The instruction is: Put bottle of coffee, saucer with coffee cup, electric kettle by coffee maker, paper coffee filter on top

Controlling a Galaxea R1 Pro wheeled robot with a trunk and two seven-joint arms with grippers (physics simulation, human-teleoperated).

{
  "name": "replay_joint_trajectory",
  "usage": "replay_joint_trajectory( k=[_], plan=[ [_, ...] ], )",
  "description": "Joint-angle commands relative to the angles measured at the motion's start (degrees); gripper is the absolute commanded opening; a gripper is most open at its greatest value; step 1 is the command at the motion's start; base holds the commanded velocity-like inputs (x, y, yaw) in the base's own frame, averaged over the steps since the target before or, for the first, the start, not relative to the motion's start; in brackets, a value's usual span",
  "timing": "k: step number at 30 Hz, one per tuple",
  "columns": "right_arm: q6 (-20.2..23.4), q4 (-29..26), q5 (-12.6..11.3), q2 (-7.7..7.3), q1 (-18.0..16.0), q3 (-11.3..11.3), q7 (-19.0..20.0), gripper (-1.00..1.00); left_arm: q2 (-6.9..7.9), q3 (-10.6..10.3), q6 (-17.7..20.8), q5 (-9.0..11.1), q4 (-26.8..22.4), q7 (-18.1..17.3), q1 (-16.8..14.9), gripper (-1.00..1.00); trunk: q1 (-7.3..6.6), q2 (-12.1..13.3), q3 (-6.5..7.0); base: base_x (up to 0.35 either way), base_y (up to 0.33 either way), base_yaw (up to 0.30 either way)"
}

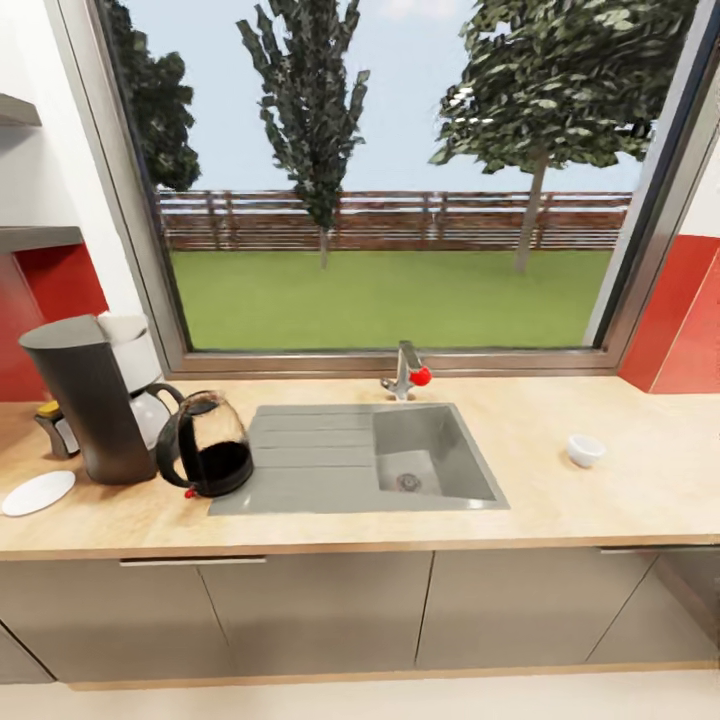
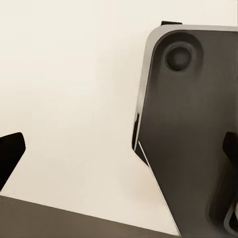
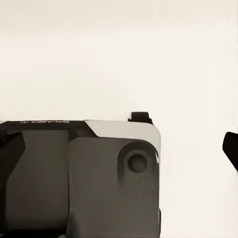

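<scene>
Below the worktop's front edge, out of the head camera's field, we carry both arms low and folded. Our left gripper [image 2: 119,148] shows only dark fingertips [image 2: 11,148] at the margins of its wrist view, set wide apart with nothing between them, so we read it as spread and empty. Our right gripper [image 3: 119,148] shows one fingertip [image 3: 231,146] at one margin and a dark shape at the other, again far apart with nothing held. Both wrist cameras look past the fingers at the pale floor [image 2: 74,74] and the grey panels of our own base [image 3: 99,178], which suggests the arms are parked for driving, not reaching.

On the worktop [image 1: 560,500], the coffee maker [image 1: 90,400] stands near the left end, well back from the front edge, with the paper coffee filter [image 1: 122,328] apparently seated on top. The electric kettle [image 1: 205,445] sits just beside it, at the left edge of the sink [image 1: 300,450]. The saucer [image 1: 38,492] lies near the front edge, left of the maker, bare. The bottle of coffee [image 1: 55,425] peeks out behind the maker's left side.

The coffee cup [image 1: 586,450] sits well apart, towards the right end beyond the sink. We judge that fetching it to the saucer is what remains.
</scene>
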Motion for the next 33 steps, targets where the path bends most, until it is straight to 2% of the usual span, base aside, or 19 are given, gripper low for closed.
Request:
replay_joint_trajectory(
  k=[1, 14, 33],
  plan=[
    [0.04, -0.01, -0.55, -0.02, -0.02, 0.43, 0.18, 1.00, 0.00, 0.47, -0.23, -0.60, 0.09, 0.19, -0.06, 1.00, 0.04, -0.12, -0.12, 0.119, -0.273, 0.000],
    [-0.06, -0.08, -0.60, 0.02, 0.31, 0.44, 0.21, 1.00, 0.00, 0.47, -0.21, -0.60, 0.10, 0.19, 0.00, 1.00, 0.04, -0.12, -0.12, 0.121, -0.284, 0.000],
    [-0.08, -0.09, -0.69, 0.04, 0.35, 0.39, 0.26, 1.00, -0.18, 0.47, -0.37, -0.52, 0.10, 0.28, 0.00, 1.00, 0.04, -0.12, -0.12, 0.006, -0.307, 0.000]
  ],
)
